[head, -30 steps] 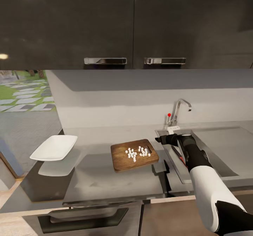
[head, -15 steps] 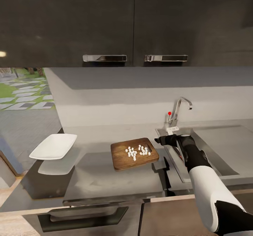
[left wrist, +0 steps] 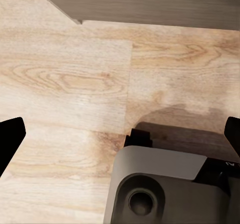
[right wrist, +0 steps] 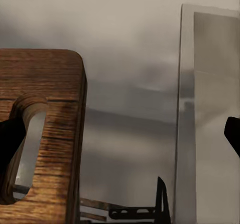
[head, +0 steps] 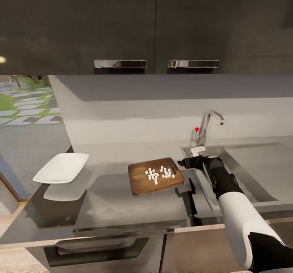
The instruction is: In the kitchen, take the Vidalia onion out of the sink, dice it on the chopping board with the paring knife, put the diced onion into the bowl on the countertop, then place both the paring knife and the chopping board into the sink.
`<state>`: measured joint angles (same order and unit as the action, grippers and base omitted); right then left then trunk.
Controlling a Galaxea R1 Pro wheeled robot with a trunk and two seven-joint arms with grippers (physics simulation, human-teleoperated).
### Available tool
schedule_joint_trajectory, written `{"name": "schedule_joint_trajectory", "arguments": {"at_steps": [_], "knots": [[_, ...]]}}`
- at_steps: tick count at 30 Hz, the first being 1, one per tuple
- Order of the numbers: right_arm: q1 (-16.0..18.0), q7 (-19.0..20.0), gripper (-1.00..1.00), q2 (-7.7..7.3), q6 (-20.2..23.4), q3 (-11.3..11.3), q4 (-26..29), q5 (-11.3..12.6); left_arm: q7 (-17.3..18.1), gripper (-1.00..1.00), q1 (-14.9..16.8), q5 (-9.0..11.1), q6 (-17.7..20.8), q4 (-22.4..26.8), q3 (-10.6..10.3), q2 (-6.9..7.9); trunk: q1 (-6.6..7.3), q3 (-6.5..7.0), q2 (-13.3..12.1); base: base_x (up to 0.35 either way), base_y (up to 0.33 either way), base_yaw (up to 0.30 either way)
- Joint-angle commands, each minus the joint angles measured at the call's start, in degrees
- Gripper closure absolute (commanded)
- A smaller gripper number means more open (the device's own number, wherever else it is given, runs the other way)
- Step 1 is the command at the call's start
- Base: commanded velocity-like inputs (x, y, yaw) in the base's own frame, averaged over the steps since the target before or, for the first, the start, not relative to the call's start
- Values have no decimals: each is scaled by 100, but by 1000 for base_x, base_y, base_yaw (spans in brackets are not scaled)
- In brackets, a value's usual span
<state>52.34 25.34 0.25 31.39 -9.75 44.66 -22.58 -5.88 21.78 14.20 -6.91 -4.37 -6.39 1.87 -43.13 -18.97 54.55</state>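
R fingers (head: pixel 182 162) spread wide by chopping board (head: pixel 142 181) w/ dice; L fingers (left wrist: pixel 120 134) spread wide too

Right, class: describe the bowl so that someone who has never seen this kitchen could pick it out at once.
Start at the sink with its chrome tap, then follow the countertop leftwards past the chopping board to the far end. The bowl sits there: shallow, white, squarish with rounded corners, the only white dish on the dark glossy surface.
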Motion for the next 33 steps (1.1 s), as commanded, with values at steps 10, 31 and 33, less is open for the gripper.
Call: {"name": "schedule_joint_trajectory", "arguments": {"at_steps": [10,31,33], "knots": [[4,50,-100,10,16,-15,7,-54,0,-100,10,47,-39,-22,-47,-3,-1,-80,6,0,0,0],[4,50,-100,17,9,-9,-28,-54,0,-100,10,47,-39,-27,-53,-3,-1,-202,6,0,26,0],[4,50,-100,15,9,-9,-28,-54,0,-100,10,47,-39,-28,-52,-3,-1,-202,6,0,32,0]]}}
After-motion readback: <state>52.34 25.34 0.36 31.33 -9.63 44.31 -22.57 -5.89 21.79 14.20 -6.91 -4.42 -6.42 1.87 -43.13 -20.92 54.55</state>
